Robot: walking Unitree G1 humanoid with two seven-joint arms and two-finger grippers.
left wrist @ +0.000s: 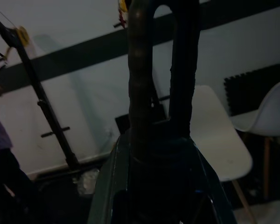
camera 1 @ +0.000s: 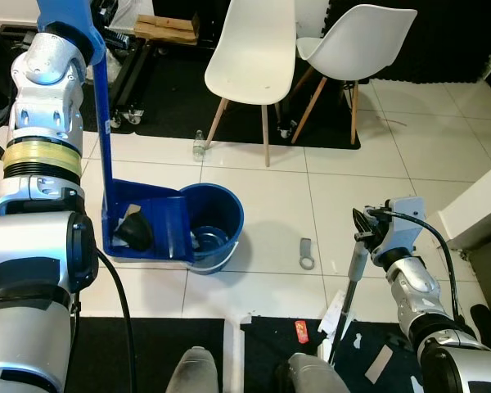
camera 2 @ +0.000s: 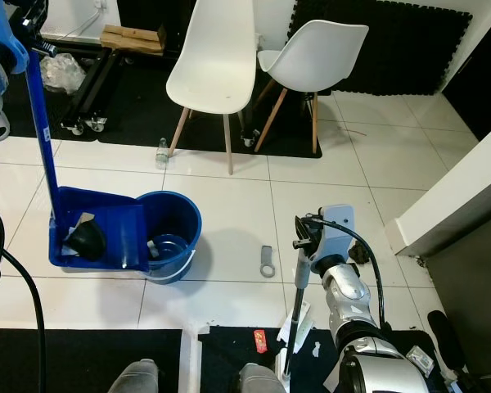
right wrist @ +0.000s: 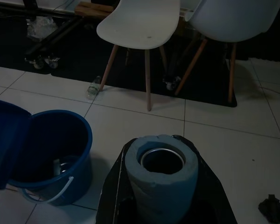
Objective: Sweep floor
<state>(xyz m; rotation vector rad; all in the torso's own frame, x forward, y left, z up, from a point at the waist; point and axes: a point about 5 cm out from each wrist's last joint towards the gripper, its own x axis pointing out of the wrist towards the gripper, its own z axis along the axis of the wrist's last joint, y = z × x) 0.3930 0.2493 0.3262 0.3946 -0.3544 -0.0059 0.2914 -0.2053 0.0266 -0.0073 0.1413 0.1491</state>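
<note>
In the left eye view, the left gripper is sitting at the upper left of the frame, clamped around the top of the blue dustpan handle, which is running down to the blue dustpan held up above the white tiles at left of centre, with a dark lump lying inside it. A blue bucket is touching the pan's right edge. At lower right, the right gripper is gripping the grey padded top of the broom handle, whose shaft is slanting down toward the bottom edge, where white scraps and a red wrapper are lying on the black mat. A grey metal piece is lying on the tile between bucket and broom. Two white chairs are standing at upper centre. In the left wrist view, very dark, the black fingers are pressing on the handle. In the right wrist view, the handle's padded end is filling the bottom centre, wedged between the fingers, with the bucket at lower left.
</note>
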